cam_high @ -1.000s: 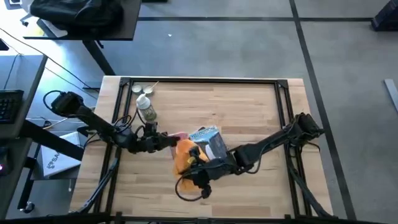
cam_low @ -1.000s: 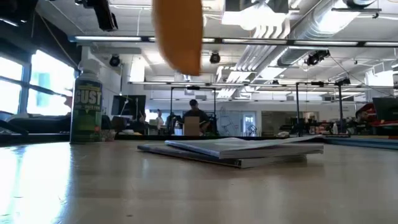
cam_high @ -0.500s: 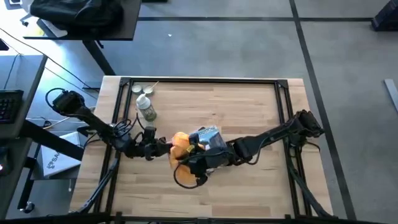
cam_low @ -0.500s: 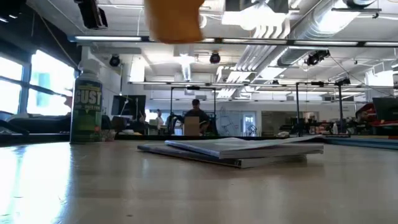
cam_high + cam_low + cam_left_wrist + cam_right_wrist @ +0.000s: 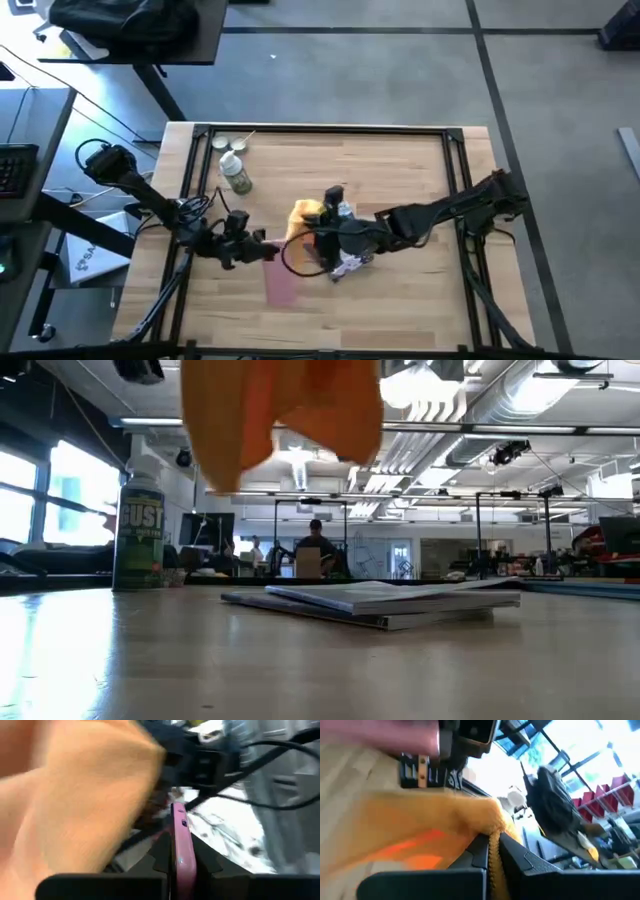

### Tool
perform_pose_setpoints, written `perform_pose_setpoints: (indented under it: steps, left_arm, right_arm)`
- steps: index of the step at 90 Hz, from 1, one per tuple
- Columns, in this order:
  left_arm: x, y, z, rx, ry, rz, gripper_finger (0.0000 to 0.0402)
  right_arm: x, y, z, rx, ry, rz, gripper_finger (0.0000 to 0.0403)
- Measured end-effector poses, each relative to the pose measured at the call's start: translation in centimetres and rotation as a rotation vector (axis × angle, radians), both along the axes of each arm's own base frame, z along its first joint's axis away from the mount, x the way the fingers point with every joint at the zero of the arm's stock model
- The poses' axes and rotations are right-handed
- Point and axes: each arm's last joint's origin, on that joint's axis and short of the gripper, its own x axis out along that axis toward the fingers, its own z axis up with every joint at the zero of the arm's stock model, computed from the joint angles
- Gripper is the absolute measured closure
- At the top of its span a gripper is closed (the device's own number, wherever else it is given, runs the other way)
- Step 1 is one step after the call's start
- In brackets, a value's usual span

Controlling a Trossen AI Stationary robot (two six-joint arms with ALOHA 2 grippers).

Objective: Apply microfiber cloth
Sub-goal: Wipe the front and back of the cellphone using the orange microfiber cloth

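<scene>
The orange microfiber cloth [image 5: 304, 214] hangs above mid-table, with my right gripper [image 5: 318, 234] shut on it; in the low view the cloth [image 5: 285, 415] hangs clear of the table. My left gripper [image 5: 260, 246], left of the cloth, is shut on a phone in a pink case [image 5: 282, 276]. In the left wrist view the phone [image 5: 181, 850] shows edge-on, and the cloth [image 5: 75, 805] is close by it. A blue-grey printed packet [image 5: 380, 600] lies flat on the table, partly under my right arm [image 5: 346, 262]. My left gripper pinches the phone between its two fingers, which press on its flat faces beside the pink edge [image 5: 180, 862]. The phone is lifted clear of the table. My right gripper pinches a bunched edge of the cloth [image 5: 493, 851] between its two fingers [image 5: 481, 851]. The cloth hangs slack, clear of the table.
A green-labelled spray can [image 5: 236, 176] stands at the table's far left, seen upright in the low view [image 5: 139, 530], with small lids [image 5: 228, 145] beyond it. Bare wood lies along the near edge [image 5: 380, 320] and at the far right [image 5: 400, 170].
My right gripper has carried the cloth toward the far edge and a little to the right; in the low view the cloth now hangs wider and lower. My left gripper has drawn back toward the table's near-left with the phone, which now shows more of its pink face from above.
</scene>
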Motion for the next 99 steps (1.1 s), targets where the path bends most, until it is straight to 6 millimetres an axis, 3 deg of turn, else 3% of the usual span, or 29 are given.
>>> perform_pose_setpoints:
  steps: [17, 28, 46, 57, 67, 81, 99]
  left_arm:
    - [0.2, 0.4, 0.0, 0.047, 0.003, 0.048, 0.0390]
    - [0.3, 0.8, 0.1, 0.119, 0.005, 0.122, 0.0390]
    - [0.1, 1.3, 0.6, 0.276, 0.003, 0.223, 0.0390]
    - [-0.5, 1.0, 0.9, 0.496, -0.001, 0.268, 0.0390]
    - [-0.9, 0.5, 0.9, 0.632, 0.030, 0.328, 0.0390]
    - [-1.1, 0.3, 0.8, 0.670, 0.054, 0.364, 0.0390]
    - [-1.1, 0.3, 0.8, 0.668, 0.051, 0.358, 0.0390]
  right_arm:
    - [-0.7, 0.2, -1.0, 0.163, 0.081, 0.000, 0.0403]
    - [-0.5, 0.7, -1.8, 0.368, 0.100, 0.008, 0.0403]
    - [-0.3, 1.2, -5.6, 0.613, 0.143, 0.025, 0.0403]
    - [-0.3, 1.2, -8.3, 0.742, 0.105, 0.026, 0.0403]
    - [-0.4, 0.6, -10.8, 0.820, 0.055, 0.000, 0.0403]
    - [-1.1, -0.8, -14.2, 0.865, 0.044, -0.069, 0.0403]
    - [-1.8, -2.3, -16.3, 0.859, 0.078, -0.148, 0.0377]
